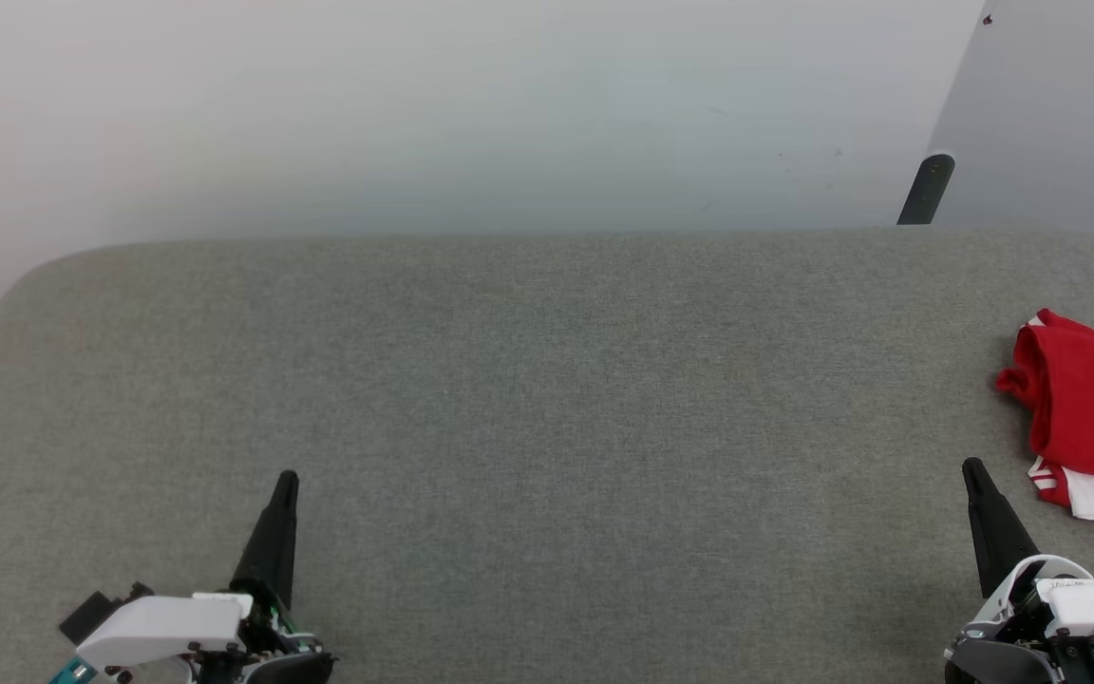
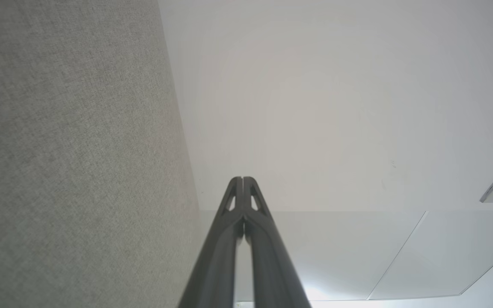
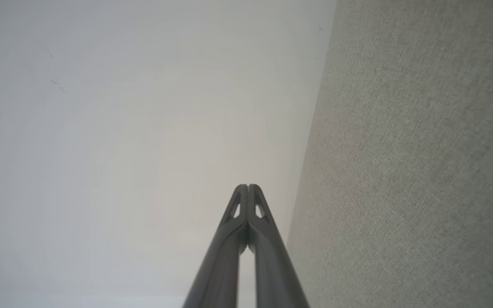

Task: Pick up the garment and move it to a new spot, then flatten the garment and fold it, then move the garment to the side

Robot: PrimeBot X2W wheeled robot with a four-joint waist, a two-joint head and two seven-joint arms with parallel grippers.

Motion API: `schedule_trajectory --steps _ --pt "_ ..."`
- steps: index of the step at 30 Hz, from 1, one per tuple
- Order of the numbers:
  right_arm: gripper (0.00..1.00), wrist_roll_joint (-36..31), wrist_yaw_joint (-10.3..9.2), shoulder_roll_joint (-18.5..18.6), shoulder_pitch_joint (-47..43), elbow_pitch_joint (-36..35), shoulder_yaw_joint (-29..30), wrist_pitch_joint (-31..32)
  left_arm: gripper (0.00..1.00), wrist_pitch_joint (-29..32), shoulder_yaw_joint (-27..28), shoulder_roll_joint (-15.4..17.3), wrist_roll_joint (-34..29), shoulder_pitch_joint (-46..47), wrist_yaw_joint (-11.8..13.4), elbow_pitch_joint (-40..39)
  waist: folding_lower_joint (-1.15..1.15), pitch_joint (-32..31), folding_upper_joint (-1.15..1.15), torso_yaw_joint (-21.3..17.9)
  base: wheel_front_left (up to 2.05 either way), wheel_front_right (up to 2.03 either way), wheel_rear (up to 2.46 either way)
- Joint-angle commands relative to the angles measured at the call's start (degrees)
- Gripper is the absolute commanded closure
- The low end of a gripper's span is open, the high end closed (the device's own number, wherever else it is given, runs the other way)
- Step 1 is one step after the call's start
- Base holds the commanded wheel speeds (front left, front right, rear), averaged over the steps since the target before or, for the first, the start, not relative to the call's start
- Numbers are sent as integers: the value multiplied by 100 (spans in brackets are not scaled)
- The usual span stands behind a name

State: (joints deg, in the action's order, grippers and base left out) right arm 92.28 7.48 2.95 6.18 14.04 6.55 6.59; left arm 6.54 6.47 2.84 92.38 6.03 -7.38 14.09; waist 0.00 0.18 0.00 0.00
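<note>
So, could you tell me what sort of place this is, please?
Most likely a lab or test room for cloth folding: a wide table covered in grey fabric, a bare pale wall behind it, and one red-and-white garment lying at the table's right side.

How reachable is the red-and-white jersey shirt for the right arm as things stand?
Probably yes. The red-and-white jersey shirt lies just beside the shut right pincer on the grey fabric table, with bare cloth between them. The pincer would need to open first.
</note>
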Motion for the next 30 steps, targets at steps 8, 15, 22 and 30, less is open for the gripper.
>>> schedule_trajectory --steps 8,15,22,30 --pt "100 25 2 -20 18 2 1 11 100 19 18 -6 5 56 -20 6 0 0 0 0 0 0 0" --pt "100 25 2 -20 18 2 1 10 100 20 19 -7 4 56 -20 5 0 0 0 0 0 0 0" --pt "100 25 2 -20 18 2 1 10 100 21 19 -8 3 56 -20 6 0 0 0 0 0 0 0" --pt "100 26 2 -20 18 2 1 10 100 22 20 -7 2 56 -20 6 0 0 0 0 0 0 0"
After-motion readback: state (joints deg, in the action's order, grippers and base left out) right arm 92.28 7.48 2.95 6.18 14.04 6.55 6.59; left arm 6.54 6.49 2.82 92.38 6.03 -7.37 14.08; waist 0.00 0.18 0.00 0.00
